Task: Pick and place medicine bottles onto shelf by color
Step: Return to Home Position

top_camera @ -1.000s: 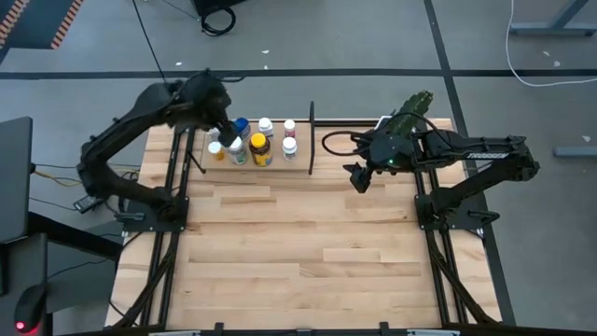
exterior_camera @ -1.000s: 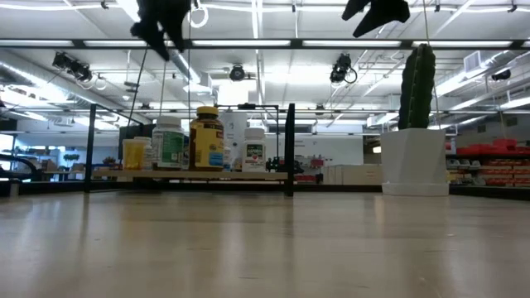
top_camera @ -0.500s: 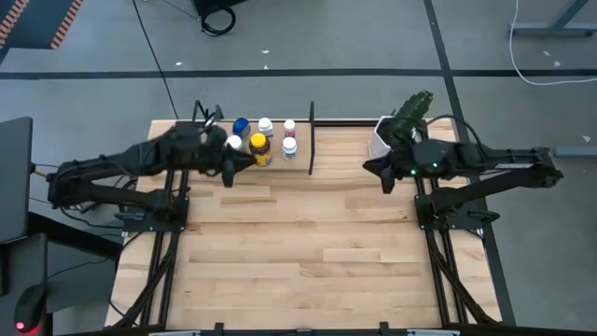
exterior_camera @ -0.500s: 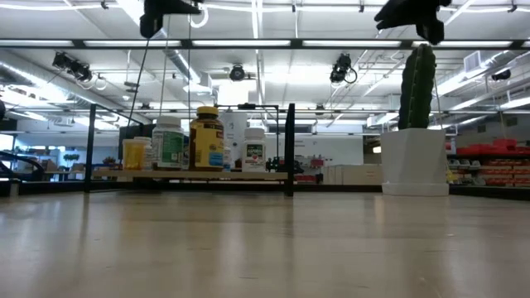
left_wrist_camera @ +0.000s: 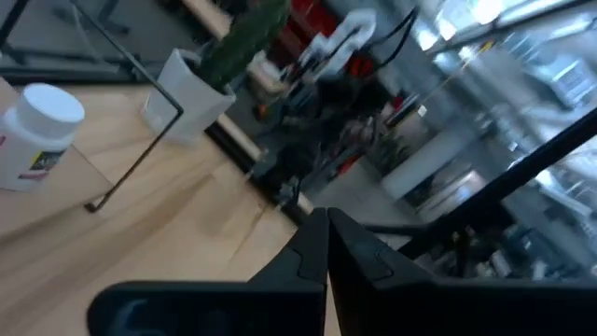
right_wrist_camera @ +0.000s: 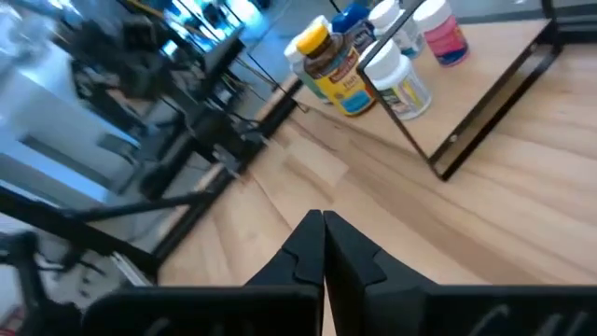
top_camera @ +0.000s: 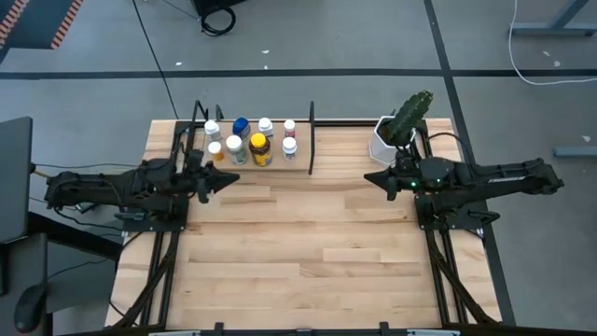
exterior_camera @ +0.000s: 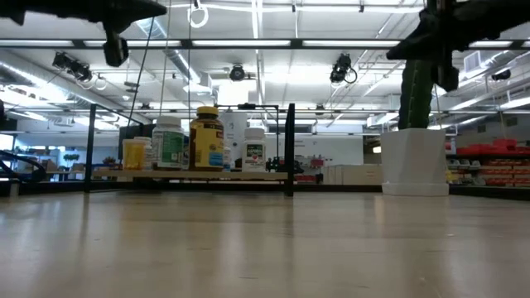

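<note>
Several medicine bottles (top_camera: 247,140) stand upright on their bases on the shelf (top_camera: 298,163), a light-wood panel between black rods at the table's far left. Among them are an amber yellow-lidded one (top_camera: 259,148), a blue one (top_camera: 241,125) and a small orange one (top_camera: 216,150); the right wrist view (right_wrist_camera: 359,65) also shows them. My left gripper (top_camera: 222,175) is shut and empty, just in front of the shelf's near edge. My right gripper (top_camera: 369,177) is shut and empty, right of the shelf and in front of the cactus pot.
A white pot with a green cactus (top_camera: 396,129) stands at the far right, close behind my right arm. Black upright rods (top_camera: 312,138) frame the shelf. The plank tabletop (top_camera: 298,252) stretches from both grippers to the near edge.
My left gripper has drawn back from above the bottles toward the table's near left, the arm folding low along the left edge. My right gripper has moved a little toward the right edge, the arm settling low in front of the cactus. The bottles have stayed in place.
</note>
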{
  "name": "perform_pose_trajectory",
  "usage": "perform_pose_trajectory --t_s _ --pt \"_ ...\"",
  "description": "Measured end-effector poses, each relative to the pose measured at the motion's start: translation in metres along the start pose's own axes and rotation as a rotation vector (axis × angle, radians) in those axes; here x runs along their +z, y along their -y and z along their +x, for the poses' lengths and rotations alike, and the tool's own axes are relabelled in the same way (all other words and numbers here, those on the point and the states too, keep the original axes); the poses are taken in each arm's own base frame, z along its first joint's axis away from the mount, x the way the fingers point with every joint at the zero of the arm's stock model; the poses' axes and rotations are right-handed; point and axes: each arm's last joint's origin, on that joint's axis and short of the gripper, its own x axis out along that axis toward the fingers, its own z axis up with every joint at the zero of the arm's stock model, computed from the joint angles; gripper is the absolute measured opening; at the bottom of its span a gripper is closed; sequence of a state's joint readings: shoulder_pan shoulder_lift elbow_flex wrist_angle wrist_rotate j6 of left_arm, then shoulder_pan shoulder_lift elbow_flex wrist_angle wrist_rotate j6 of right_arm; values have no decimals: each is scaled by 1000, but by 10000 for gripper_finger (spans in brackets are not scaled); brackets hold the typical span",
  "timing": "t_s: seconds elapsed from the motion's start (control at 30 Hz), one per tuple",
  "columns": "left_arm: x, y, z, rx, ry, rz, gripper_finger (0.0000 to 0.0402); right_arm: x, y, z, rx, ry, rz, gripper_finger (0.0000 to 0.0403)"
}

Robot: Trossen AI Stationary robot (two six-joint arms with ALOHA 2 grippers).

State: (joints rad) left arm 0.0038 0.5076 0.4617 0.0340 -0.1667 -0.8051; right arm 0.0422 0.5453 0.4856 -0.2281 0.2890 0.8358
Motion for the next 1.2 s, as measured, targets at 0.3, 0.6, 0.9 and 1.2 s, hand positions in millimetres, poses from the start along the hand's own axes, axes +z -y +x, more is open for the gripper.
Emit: perform_pose_trajectory --t_s 0.3,0.6,0.9,1.2 --pt "-38 -48 -19 -153 195 -95 3 -26 29 -1 69 30 97 5" --pt "-51 -67 -28 -204 220 -129 2 -24 48 -14 110 99 135 4" --pt "-54 -69 -27 -172 203 64 2 -45 75 0 158 94 179 4" --pt "-61 -74 -25 -161 105 113 2 -54 90 7 153 118 180 4"
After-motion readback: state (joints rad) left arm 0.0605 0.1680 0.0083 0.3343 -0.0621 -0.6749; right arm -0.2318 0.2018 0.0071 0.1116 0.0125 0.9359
